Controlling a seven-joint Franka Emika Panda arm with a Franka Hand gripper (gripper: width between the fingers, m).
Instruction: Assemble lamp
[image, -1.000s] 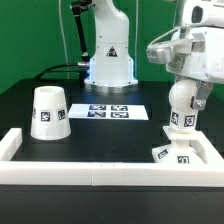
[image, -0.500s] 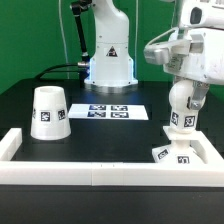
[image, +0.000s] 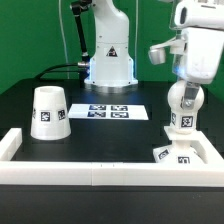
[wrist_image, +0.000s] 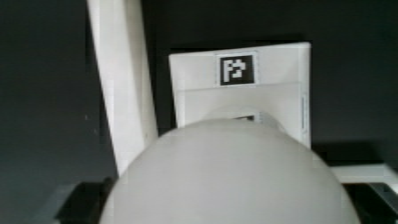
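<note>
The ball-shaped bulb (image: 182, 106) stands upright with its tagged neck on the small square base (image: 170, 154), at the exterior view's right, inside the corner of the white border. My gripper (image: 188, 84) hangs straight over the bulb's round top and is gripping it, its fingers either side of the ball. In the wrist view the bulb (wrist_image: 222, 170) fills the near part, with a dark fingertip (wrist_image: 75, 205) showing beside it, and the base (wrist_image: 276, 95) with its tag lies beyond. The cone-shaped shade (image: 47, 111) stands alone at the exterior view's left.
The white bar-shaped border (image: 100, 172) runs along the front and up both sides; it shows beside the base in the wrist view (wrist_image: 121, 90). The marker board (image: 110, 112) lies mid-table. The arm's own pedestal (image: 108, 65) stands at the back.
My gripper and arm have stayed at the same height and shifted only slightly. The bulb has stayed upright on the base. The shade has not moved.
</note>
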